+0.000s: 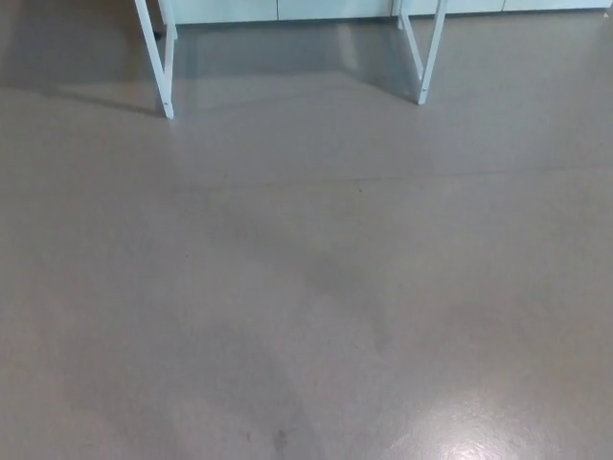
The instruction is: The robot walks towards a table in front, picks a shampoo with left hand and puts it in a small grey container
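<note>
1. The floor (306,287) was plain grey-brown, mottled with faint darker patches.
2. It bore a small dark smudge (280,439) and a pale whitish sheen (469,448).
3. The legs (165,67) were white.
4. The panels (326,10) were pale bluish white.

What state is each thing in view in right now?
Floor: grey, glossy, glare at bottom right.
Left table leg: upright, foot on the floor.
Right table leg: upright, foot on the floor.
Both hands, shampoo, grey container: not in view.
</note>
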Robot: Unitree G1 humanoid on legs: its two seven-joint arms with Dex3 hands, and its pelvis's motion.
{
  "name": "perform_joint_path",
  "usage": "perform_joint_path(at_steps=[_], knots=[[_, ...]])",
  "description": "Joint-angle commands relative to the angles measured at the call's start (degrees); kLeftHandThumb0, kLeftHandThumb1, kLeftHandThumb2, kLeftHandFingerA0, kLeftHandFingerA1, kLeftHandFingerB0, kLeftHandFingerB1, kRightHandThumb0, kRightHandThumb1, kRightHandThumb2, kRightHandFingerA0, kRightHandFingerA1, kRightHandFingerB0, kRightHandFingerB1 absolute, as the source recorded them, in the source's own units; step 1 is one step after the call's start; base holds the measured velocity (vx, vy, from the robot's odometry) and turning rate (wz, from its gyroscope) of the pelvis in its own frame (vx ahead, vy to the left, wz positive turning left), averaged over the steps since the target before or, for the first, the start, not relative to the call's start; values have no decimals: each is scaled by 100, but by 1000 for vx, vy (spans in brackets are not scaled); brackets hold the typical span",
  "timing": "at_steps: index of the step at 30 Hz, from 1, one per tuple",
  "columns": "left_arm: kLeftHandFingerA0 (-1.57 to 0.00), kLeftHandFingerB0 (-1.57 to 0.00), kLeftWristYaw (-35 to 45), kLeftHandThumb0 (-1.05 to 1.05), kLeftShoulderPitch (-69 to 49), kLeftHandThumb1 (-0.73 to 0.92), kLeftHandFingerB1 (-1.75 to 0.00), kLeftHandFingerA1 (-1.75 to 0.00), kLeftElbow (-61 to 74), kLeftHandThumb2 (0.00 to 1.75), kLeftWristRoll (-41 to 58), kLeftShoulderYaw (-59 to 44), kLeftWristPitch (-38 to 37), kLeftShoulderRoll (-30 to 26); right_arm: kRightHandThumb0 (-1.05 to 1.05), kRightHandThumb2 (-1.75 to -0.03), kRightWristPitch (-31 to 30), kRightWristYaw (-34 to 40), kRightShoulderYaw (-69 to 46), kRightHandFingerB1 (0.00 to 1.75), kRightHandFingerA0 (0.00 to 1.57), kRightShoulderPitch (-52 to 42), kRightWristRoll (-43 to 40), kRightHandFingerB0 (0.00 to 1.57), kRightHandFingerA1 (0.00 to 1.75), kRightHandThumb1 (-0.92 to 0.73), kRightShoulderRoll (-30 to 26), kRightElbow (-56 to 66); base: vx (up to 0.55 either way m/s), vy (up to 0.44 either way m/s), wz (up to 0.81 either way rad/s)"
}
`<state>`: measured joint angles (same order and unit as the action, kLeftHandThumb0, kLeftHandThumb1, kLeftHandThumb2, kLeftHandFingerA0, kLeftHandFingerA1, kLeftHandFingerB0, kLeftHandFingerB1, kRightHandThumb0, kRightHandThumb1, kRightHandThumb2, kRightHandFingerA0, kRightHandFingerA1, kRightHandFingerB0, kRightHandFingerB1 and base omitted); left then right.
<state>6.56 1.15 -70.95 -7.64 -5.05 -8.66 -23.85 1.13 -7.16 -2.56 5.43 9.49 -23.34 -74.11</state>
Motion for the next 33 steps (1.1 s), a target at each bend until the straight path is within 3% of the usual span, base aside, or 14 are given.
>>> perform_joint_path(at_steps=[1,9,19,29,30,31,33], knots=[[-45,-30,78,-36,7,68,-33,-42,-86,60,71,-28,-251,-73,-41,-62,53,-89,-25,40,68,-34,-51,56,46,-72,-98,-76,-90,8,3],[-46,-30,95,-36,-54,70,-34,-42,-163,64,71,-56,-241,-90,-39,-61,402,-43,-45,42,62,-274,-78,53,48,-70,-63,-52,-15,38,7],[-47,-31,-17,-39,-102,68,-34,-45,-190,62,-65,140,-297,-69,-39,-61,407,-95,-42,42,63,-380,-98,54,47,-71,-83,-58,204,277,-5],[-51,-31,-44,-43,-271,67,-34,-48,-143,60,-133,298,-531,-144,-37,-61,427,-73,-7,42,64,-484,-88,55,48,-71,-62,-106,310,-124,11],[-47,-24,-76,-49,-276,51,-47,-59,-140,84,-121,300,-544,-140,-38,-61,422,-92,-24,42,64,-491,-110,54,48,-71,-58,-102,355,-186,62],[-52,-32,-66,-43,-280,66,-34,-49,-133,60,-100,300,-549,-141,-38,-61,428,-93,-23,42,64,-493,-107,54,48,-71,-59,-106,338,-174,56],[-52,-32,-45,-43,-286,66,-34,-49,-123,60,-73,297,-559,-142,-38,-61,436,-92,-20,42,64,-495,-98,54,48,-71,-61,-112,342,-146,19]])
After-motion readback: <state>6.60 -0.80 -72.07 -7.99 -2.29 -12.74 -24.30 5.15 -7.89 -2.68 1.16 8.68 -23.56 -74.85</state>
